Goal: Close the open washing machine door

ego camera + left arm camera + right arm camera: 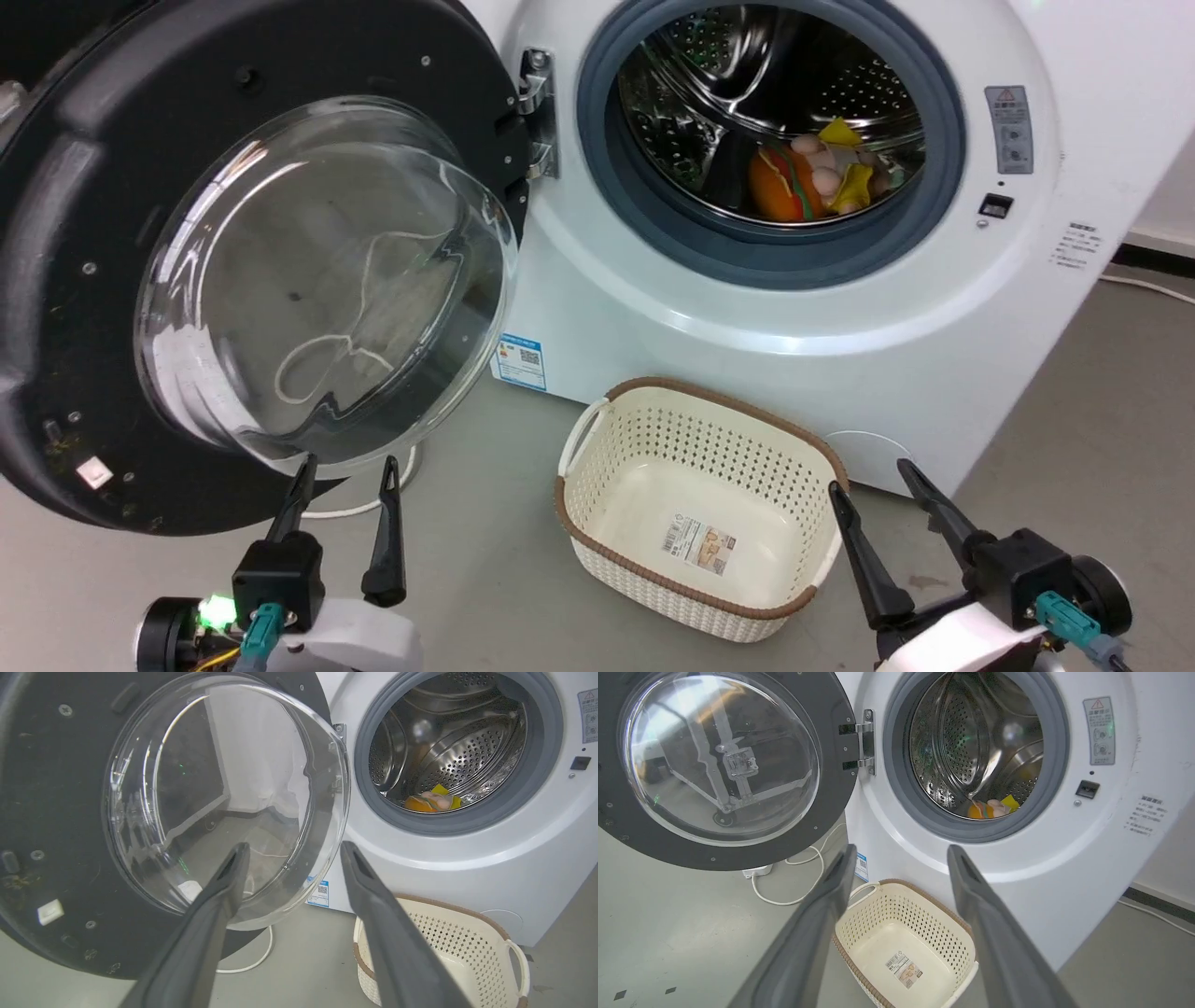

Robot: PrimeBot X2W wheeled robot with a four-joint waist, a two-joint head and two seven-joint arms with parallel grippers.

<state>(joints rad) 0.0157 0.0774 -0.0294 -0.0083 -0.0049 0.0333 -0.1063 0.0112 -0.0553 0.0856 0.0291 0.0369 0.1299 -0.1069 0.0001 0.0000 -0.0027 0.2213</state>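
Black and glossy, the washing machine door (317, 280) is hanging wide open left of the drum (770, 121), directly ahead of the left end effector (349, 462); both it and the farther right end effector (868, 476) are gaping empty.
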